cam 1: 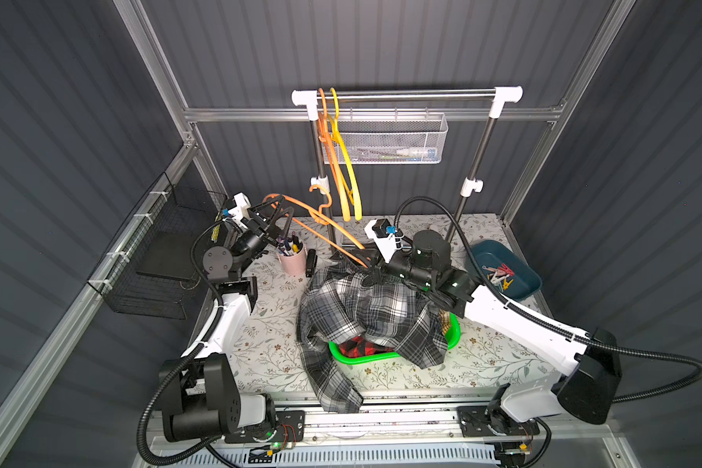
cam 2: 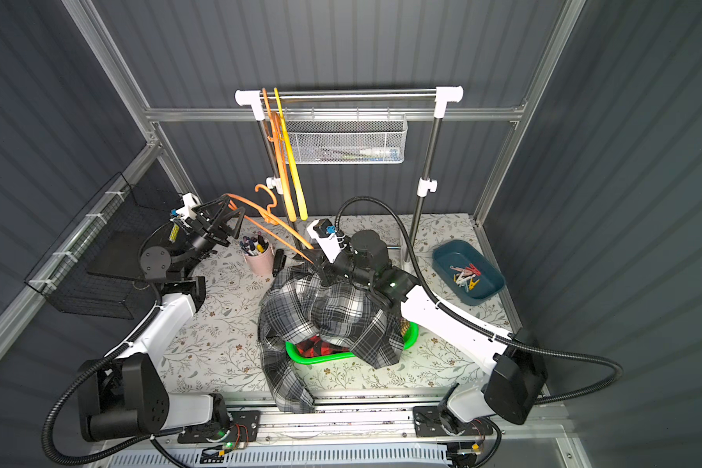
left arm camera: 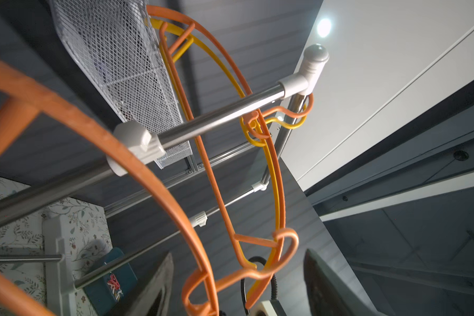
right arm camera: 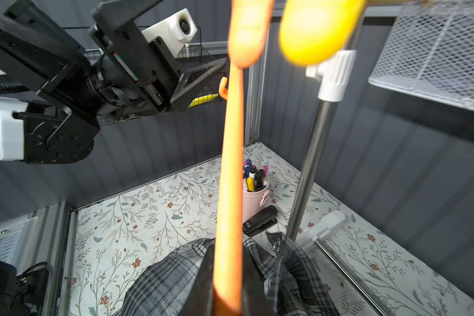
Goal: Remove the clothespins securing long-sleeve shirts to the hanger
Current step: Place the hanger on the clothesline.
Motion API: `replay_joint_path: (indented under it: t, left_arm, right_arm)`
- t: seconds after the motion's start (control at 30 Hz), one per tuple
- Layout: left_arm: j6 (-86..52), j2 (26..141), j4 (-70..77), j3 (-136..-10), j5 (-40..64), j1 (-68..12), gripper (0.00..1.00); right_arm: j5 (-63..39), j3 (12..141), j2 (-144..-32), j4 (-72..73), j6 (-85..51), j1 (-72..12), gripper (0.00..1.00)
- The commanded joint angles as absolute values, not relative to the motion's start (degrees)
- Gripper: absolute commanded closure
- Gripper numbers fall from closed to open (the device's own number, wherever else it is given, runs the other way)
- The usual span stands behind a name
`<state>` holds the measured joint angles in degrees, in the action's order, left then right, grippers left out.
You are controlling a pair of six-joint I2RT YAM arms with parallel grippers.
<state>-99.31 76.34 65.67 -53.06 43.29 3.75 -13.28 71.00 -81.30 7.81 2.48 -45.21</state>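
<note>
A loose orange hanger [cam 1: 321, 225] slants above the table between my two grippers. My right gripper [cam 1: 371, 268] [right arm camera: 227, 273] is shut on its lower end, just over the grey-black-white plaid shirt [cam 1: 365, 312]. That shirt drapes over a green basket [cam 1: 455, 333], with a red-and-black shirt [cam 1: 361, 348] under it. My left gripper [cam 1: 278, 214] [left arm camera: 238, 262] is open, and the hanger's upper end lies between its spread fingers [left arm camera: 159, 284] without contact. Several clothespins [cam 1: 501, 276] [cam 2: 467, 277] lie in the blue tray [cam 1: 485, 251]. No clothespin shows on the shirt or hanger.
An orange hanger [cam 1: 329, 154] and a yellow hanger [cam 1: 347, 174] hang at the left end of the rack rail [cam 1: 406, 95]. A white mesh basket [cam 1: 390, 139] hangs behind. A pink pen cup [cam 1: 292, 259] and a black stapler [cam 1: 311, 263] stand near the rack post. A black wire basket [cam 1: 159, 259] is on the left wall.
</note>
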Motion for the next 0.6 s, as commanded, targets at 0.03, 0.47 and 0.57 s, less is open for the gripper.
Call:
replay_joint_path:
  t: [0.03,0.47,0.57]
  left_arm:
    - [-90.5,71.6,60.3,-55.5,47.1,4.1,0.18]
    - [-50.6,55.7,12.5,-60.7,35.3,4.1,0.00]
    - [-48.3,54.0,9.4,-60.1,31.8,4.2,0.00]
  right_arm:
    - [-9.7,68.5,-78.7,4.6,-0.3,-45.0,1.00]
    - [-1.9,58.4,-68.4,-4.6,-5.5,-44.9,1.00]
    - [0.6,58.3,-66.3,-10.0,-7.0,-44.6,1.00]
